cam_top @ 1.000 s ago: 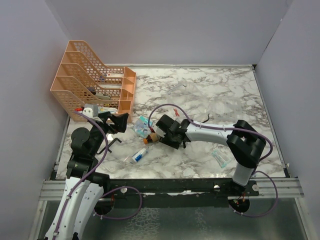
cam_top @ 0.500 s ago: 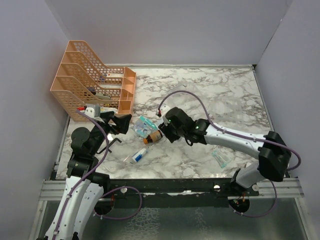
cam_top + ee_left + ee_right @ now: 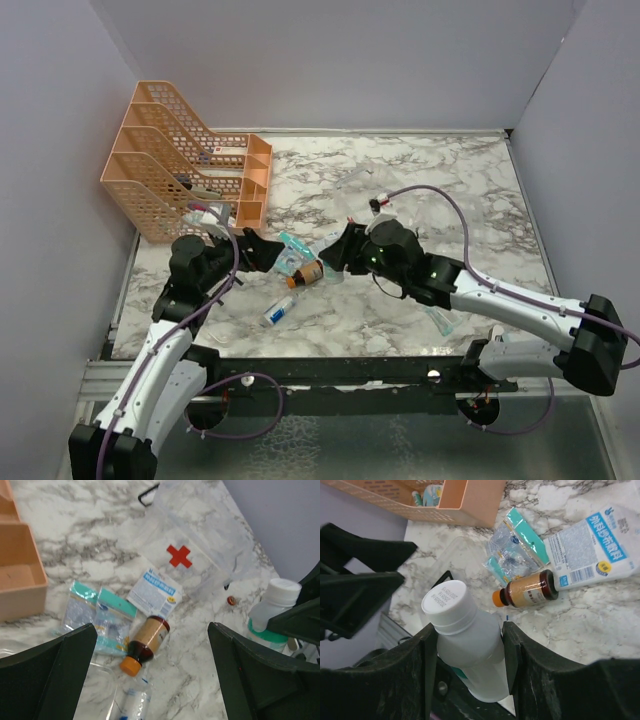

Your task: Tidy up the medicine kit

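Observation:
The medicine kit (image 3: 200,535), a clear box with a red cross and a black handle, lies on the marble beyond the pile; the top view does not show it plainly. My right gripper (image 3: 468,627) (image 3: 336,256) is shut on a white bottle (image 3: 470,645) (image 3: 274,609) with a white cap and green label, holding it tilted above the table. Facing it, my left gripper (image 3: 150,630) (image 3: 264,248) hovers open and empty over a brown bottle with an orange cap (image 3: 146,642) (image 3: 305,273) (image 3: 527,592).
Teal packets (image 3: 97,612) (image 3: 515,550) and a white sachet (image 3: 154,591) (image 3: 592,547) lie by the brown bottle. A bagged tube (image 3: 280,310) lies nearer. The orange rack (image 3: 185,165) stands back left. Another clear plastic piece (image 3: 454,555) lies near the left gripper. A small clear packet (image 3: 440,318) lies right.
My right arm has unfolded and swung its elbow out to the right, still holding the white bottle. The left arm has leaned forward, bringing its open gripper closer to the pile.

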Tool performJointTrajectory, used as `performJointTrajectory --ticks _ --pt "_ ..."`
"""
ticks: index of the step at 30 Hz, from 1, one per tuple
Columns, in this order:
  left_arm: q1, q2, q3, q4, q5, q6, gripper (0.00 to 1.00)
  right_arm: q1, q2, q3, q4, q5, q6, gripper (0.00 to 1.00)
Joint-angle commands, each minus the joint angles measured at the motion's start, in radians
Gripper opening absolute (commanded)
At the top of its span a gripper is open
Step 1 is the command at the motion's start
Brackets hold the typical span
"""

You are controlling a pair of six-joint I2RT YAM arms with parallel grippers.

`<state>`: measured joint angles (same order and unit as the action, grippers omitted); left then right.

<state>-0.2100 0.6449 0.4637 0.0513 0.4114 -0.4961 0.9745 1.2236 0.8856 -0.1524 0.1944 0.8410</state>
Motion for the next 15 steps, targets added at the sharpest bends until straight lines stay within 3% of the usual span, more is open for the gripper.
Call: performJointTrajectory --ticks 1,7,15 --pt "-0.073 0.080 -0.030 0.015 0.039 -0.010 0.99 0.006 -0.051 -0.050 0.148 0.008 0.270 0.40" --pt "-0.200 0.162 -0.001 0.015 0.039 -0.010 0.99 0.006 -0.061 -0.083 0.181 0.023 0.364 0.40" --pt "-0.275 0.202 -0.006 0.015 0.039 -0.010 0.99 0.006 -0.059 -0.098 0.204 0.027 0.391 0.40"
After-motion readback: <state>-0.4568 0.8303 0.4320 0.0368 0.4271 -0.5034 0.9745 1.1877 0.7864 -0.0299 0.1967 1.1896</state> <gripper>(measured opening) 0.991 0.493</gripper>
